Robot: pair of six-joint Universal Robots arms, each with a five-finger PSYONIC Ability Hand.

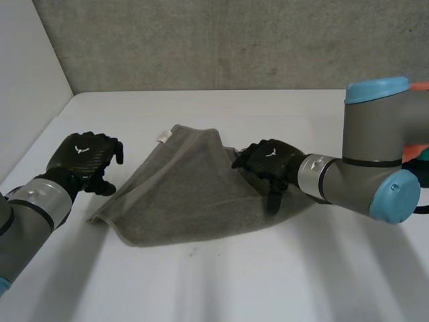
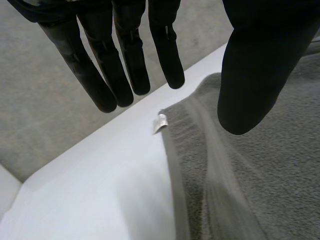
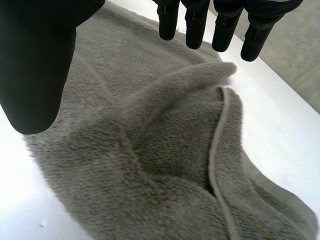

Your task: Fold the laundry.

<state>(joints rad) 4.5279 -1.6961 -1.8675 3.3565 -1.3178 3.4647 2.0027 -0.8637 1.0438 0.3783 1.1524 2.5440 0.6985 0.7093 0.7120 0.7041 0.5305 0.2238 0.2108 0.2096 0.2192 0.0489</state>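
The white counter (image 1: 268,282) runs back to a grey wall (image 1: 234,40). One piece of laundry lies on it, a grey towel (image 1: 188,194), roughly in the middle between the two arms. The towel is not flat. It sits at a slant with one part lapped loosely over the rest, and soft ridges run across it. In the right wrist view a stitched hem (image 3: 217,145) curls up over the pile.

The right arm (image 1: 369,161) reaches in across the counter and puts the right robot hand (image 1: 268,161) over the towel's right side, at or just above the cloth. I cannot tell whether it touches. Its fingers (image 3: 195,25) are straight and spread away from the thumb, so it is open and grips nothing.

The left robot hand (image 1: 84,157) hangs just beside the towel's left edge, apart from it. It is only about half open, with partly curled fingers (image 2: 125,65) and nothing between them and the thumb.

A small white label (image 1: 161,136) sticks out at the towel's far corner, near the left robot hand's fingertips.

As I judge it, the folding is at an early stage. No clean fold with matched edges is made. What is left is to grip the corners, spread the cloth smooth, and fold it edge to edge.
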